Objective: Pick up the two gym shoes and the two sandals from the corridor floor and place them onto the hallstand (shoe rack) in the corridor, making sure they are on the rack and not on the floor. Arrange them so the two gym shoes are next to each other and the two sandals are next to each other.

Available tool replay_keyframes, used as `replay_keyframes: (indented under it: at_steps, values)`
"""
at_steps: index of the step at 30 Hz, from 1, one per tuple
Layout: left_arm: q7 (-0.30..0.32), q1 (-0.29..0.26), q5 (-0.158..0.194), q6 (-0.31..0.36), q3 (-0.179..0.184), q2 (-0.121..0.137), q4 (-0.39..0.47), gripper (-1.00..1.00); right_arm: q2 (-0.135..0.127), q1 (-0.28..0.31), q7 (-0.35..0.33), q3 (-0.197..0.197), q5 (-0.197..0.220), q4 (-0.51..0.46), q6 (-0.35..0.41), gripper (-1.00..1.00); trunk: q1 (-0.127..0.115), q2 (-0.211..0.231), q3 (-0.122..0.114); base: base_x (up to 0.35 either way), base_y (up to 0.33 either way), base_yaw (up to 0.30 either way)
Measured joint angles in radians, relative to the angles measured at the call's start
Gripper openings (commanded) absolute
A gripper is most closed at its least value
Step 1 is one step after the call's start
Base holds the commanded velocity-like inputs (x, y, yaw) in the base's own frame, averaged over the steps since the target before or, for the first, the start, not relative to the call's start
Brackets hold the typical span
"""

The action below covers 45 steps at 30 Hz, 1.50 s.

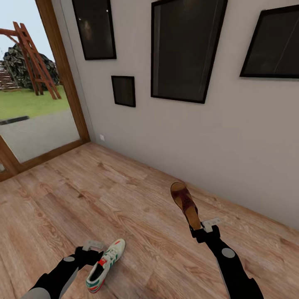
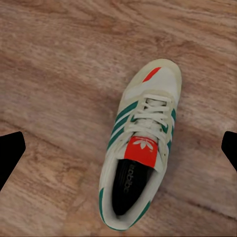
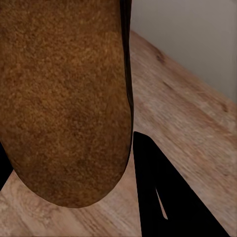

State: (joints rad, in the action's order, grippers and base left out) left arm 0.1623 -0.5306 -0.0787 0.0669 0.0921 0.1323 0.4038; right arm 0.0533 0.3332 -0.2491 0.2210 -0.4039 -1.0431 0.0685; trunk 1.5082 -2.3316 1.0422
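One gym shoe (image 1: 106, 265), white with green stripes and a red-orange tongue label, lies on the corridor floor (image 1: 124, 199) at the lower left. My left gripper (image 1: 92, 250) hovers just over its heel end, open. In the left wrist view the gym shoe (image 2: 140, 148) lies on the planks between the widely spread fingertips (image 2: 11, 152). My right gripper (image 1: 202, 228) is shut on the heel end of a brown sandal (image 1: 185, 202) and holds it raised, toe pointing towards the wall. The sandal's sole (image 3: 64, 98) sits close to the right wrist camera, beside one dark finger (image 3: 163, 197). The hallstand is out of view.
A grey wall (image 1: 174, 137) with several dark framed pictures (image 1: 185, 50) runs across ahead, close behind the sandal. A wood-framed glass door (image 1: 62, 79) to the garden stands at the left. Wood floor stretches between the two arms and to the left.
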Motion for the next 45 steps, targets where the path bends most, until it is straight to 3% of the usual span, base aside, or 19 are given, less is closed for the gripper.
replay_keyframes:
  at_steps: [9, 14, 20, 24, 35, 42, 45]
  values:
    - [0.016, -0.027, -0.027, 0.011, 0.0, 0.009, 0.0, 1.0, 0.0, 0.0, 0.0, 0.004, 0.002, -0.001, 0.0, -1.0, 0.034, -0.063, 0.031, 0.0, 0.0, 0.0]
    - [0.114, -0.097, -0.11, 0.054, -0.004, 0.017, -0.002, 1.0, 0.0, 0.0, 0.0, 0.005, 0.002, -0.001, 0.0, -1.0, 0.054, -0.098, 0.053, 0.0, 0.0, 0.0]
    - [0.203, -0.115, -0.138, 0.093, -0.001, 0.049, -0.003, 1.0, 0.0, 0.0, 0.0, 0.004, 0.002, -0.001, 0.0, -1.0, 0.077, -0.14, 0.082, 0.0, 0.0, 0.0]
    - [0.208, -0.113, -0.139, 0.091, 0.001, 0.05, -0.004, 1.0, 0.0, 0.0, 0.0, 0.003, 0.002, -0.001, 0.0, -1.0, 0.092, -0.168, 0.101, 0.0, 0.0, 0.0]
    - [0.212, -0.113, -0.14, 0.085, 0.009, 0.053, -0.004, 1.0, 0.0, 0.0, 0.0, 0.003, 0.002, -0.001, 0.0, -1.0, 0.097, -0.17, 0.161, 0.0, 0.0, 0.0]
    - [0.208, -0.113, -0.208, 0.084, 0.01, 0.047, -0.006, 1.0, 0.001, 0.0, 0.0, 0.006, 0.005, -0.049, 0.013, -1.0, 0.1, -0.172, 0.199, 0.0, 0.0, 0.0]
    - [0.208, -0.113, -0.216, 0.084, 0.01, 0.047, -0.007, 1.0, 0.004, 0.0, 0.0, 0.004, 0.008, -0.134, 0.09, -1.0, 0.101, -0.173, 0.215, 0.0, 0.0, 0.0]
